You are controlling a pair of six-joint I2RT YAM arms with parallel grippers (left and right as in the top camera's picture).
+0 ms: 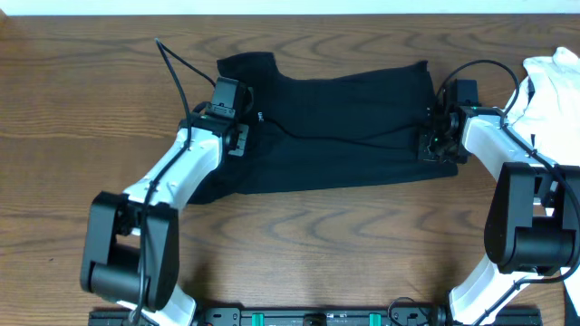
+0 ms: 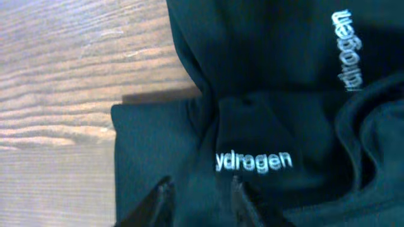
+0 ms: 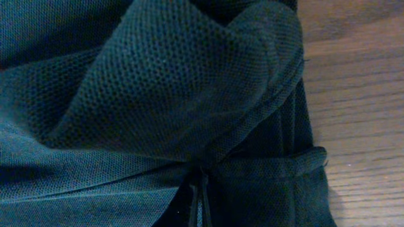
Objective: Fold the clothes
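Black shirt (image 1: pixel 335 127) right across the middle, solid and dark, barely any print overhead. Left wrist view, there's white lettering (image 2: pixel 254 162) on it, "ydrogen", and a 2nd white line running upright. Right wrist view, a fine dotted mesh weave, near teal-black. Table (image 1: pixel 362 244) warm brown, swirling wood grain. White cloth (image 1: pixel 555 81) far right. The 2 arms white, black joints.

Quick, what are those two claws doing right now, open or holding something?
Left gripper: partly open above the black shirt.
Right gripper: closed, pinching the same shirt's edge.
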